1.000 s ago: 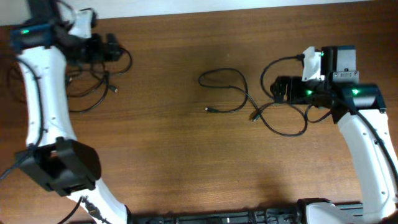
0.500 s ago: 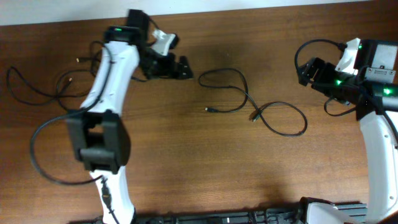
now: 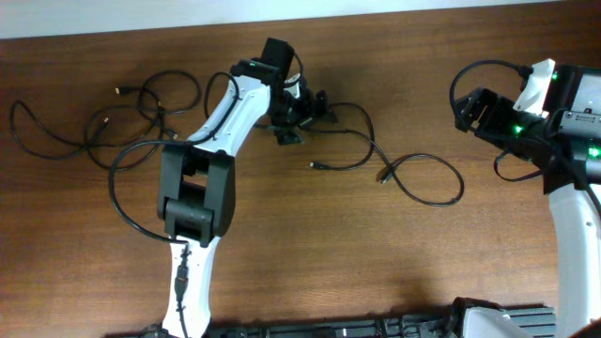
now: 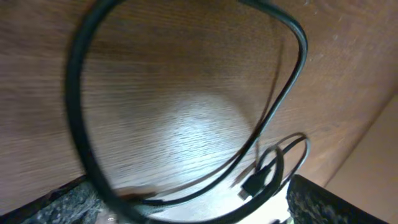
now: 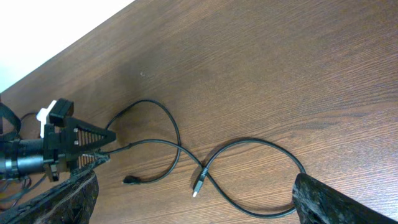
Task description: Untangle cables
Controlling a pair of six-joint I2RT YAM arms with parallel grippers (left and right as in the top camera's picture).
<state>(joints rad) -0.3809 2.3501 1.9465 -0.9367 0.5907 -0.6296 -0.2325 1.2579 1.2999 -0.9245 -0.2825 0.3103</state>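
Note:
A thin black cable (image 3: 370, 143) lies looped over itself at the table's middle, with two small plug ends. My left gripper (image 3: 302, 113) is open at the loop's left end. In the left wrist view the cable (image 4: 298, 56) curves between the spread fingers (image 4: 68, 199), and a plug (image 4: 252, 185) lies near the right finger. A bunch of several cables (image 3: 105, 120) lies at the far left. My right gripper (image 3: 474, 108) is open and empty, held above the table right of the middle cable. Its view shows that cable (image 5: 180, 146) and the left gripper (image 5: 68, 146).
The left arm's own thicker black wire (image 3: 117, 192) loops over the table beside its base link (image 3: 192, 192). The table's far edge (image 3: 376, 13) meets a white wall behind both grippers. Bare wood lies in front of the middle cable.
My left arm has swung from the far-left bunch across to the middle cable's loop. My right gripper drew back right from the cable, then stayed nearly still.

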